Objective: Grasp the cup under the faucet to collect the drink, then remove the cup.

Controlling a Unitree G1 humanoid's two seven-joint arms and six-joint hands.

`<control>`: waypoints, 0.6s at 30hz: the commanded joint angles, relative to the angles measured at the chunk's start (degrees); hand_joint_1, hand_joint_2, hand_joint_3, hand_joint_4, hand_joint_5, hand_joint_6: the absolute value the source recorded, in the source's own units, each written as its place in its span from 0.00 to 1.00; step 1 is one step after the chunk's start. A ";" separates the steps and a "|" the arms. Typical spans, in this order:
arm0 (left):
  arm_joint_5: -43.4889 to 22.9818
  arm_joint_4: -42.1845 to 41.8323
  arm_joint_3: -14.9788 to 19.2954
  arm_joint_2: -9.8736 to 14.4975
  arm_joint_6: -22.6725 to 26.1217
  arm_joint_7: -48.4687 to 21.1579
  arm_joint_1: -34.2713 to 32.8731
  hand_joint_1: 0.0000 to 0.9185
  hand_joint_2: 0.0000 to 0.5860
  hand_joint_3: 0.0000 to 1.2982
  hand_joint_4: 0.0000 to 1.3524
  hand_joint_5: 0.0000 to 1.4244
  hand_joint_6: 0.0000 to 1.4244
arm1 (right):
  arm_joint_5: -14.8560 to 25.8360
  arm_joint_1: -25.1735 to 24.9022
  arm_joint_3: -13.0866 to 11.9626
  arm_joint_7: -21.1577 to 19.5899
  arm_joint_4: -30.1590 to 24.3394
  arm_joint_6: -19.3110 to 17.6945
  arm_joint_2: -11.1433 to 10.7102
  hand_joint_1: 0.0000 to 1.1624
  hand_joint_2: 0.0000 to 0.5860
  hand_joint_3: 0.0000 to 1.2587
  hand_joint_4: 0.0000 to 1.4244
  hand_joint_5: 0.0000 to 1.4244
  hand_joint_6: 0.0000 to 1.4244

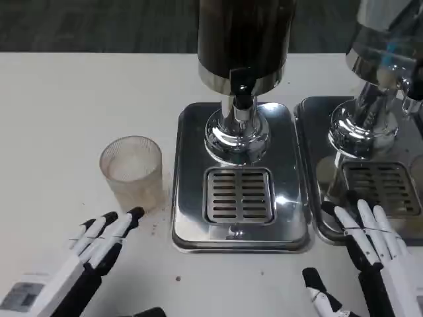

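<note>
A clear frosted plastic cup (pixel 132 171) stands upright on the white table, left of the dispenser's steel drip tray (pixel 190 165). The dark drink dispenser (pixel 243 36) rises at the back, its black-handled faucet (pixel 242 92) above the slotted grate (pixel 238 195). My left hand (pixel 96 251) lies low at the front left, fingers stretched toward the cup with a small gap between them and its base. My right hand (pixel 370 254) is at the front right, fingers spread and empty, over the near edge of the second tray.
A second steel dispenser (pixel 380 72) with its own drip tray (pixel 310 132) and grate stands at the right. Bare white table (pixel 66 99) stretches left of and behind the cup.
</note>
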 commanded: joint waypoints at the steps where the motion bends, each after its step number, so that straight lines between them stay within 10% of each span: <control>1: -1.28 1.82 1.14 0.64 -2.07 2.71 -1.19 0.00 0.15 0.00 0.00 0.00 0.00 | -0.37 0.04 0.63 -0.14 -0.09 0.38 0.68 0.33 0.70 0.12 0.00 0.00 0.09; 18: -4.74 12.20 3.10 0.21 -7.12 9.56 -10.57 0.00 0.08 0.00 0.00 0.00 0.00 | 0.21 -3.30 1.39 -0.85 2.96 -0.29 1.57 0.32 0.71 0.12 0.00 0.00 0.11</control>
